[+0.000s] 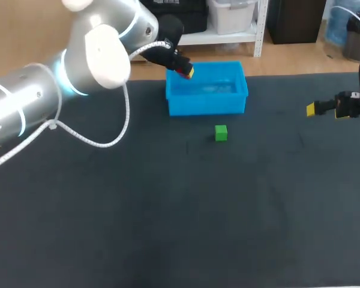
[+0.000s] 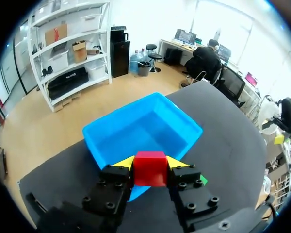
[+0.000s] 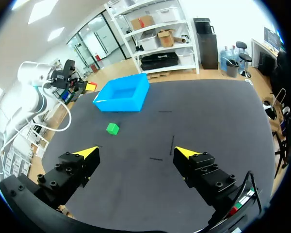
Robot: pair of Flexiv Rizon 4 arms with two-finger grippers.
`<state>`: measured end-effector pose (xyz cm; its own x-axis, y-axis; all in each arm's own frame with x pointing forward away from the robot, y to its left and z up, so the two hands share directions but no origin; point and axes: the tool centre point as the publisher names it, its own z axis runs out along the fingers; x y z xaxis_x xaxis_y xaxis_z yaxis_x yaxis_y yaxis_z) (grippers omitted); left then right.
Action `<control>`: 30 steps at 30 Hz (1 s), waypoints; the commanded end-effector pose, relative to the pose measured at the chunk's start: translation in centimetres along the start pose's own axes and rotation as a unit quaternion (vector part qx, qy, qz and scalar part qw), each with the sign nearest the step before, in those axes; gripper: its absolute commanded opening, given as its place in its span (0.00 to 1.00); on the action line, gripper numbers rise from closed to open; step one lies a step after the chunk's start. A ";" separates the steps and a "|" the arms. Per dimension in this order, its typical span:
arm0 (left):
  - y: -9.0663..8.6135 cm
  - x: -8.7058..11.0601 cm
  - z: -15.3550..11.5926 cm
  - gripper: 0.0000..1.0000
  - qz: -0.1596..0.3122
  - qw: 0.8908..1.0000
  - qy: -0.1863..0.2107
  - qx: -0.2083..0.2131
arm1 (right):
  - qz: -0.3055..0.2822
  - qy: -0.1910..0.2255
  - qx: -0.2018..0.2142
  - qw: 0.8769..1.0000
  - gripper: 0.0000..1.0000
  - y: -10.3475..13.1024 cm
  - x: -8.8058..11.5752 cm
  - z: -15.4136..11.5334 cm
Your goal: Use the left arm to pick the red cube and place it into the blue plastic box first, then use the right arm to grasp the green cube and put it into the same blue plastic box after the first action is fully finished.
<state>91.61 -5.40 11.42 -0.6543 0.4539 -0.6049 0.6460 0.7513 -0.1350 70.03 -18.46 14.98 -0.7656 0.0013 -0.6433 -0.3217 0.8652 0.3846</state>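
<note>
My left gripper [image 2: 150,164] is shut on the red cube [image 2: 150,168], which sits squarely between its yellow tips. It hangs over the near-left rim of the blue plastic box [image 2: 145,127]. In the head view the left gripper [image 1: 185,71] with the red cube [image 1: 182,72] is above the left end of the blue box [image 1: 207,89]. The green cube [image 1: 221,132] lies on the dark table just in front of the box. My right gripper [image 3: 135,153] stands wide open and empty at the table's right side [image 1: 321,108], far from the green cube [image 3: 112,128].
The dark table mat [image 1: 168,210] stretches wide and bare in front of the box and cube. My left arm [image 1: 60,84] crosses the upper left of the head view with a white cable [image 1: 102,141] looping below it.
</note>
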 end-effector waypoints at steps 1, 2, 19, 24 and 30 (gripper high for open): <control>0.4 -0.9 0.8 0.00 -0.009 0.999 0.032 -0.004 | 0.000 0.000 0.000 1.000 1.00 0.0 0.0 0.0; 0.5 -0.9 0.9 0.00 -0.010 0.999 0.035 -0.005 | 0.000 0.000 0.000 1.000 1.00 0.0 0.0 0.0; 1.8 -0.4 4.3 0.00 -0.063 0.991 0.115 -0.027 | 0.000 0.000 0.000 1.000 1.00 0.0 0.0 0.0; 1.9 0.2 5.3 0.00 -0.072 0.988 0.133 -0.026 | 0.000 0.000 0.000 1.000 1.00 0.0 0.0 0.0; 2.4 0.6 6.0 0.00 -0.081 0.985 0.150 -0.022 | 0.000 0.000 0.000 1.000 1.00 0.0 0.0 0.0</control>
<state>93.51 -5.81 6.31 -0.7927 0.3873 -0.4707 0.5104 0.8439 -0.1652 70.03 -18.46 14.98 -0.7656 0.0013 -0.6433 -0.3217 0.8652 0.3846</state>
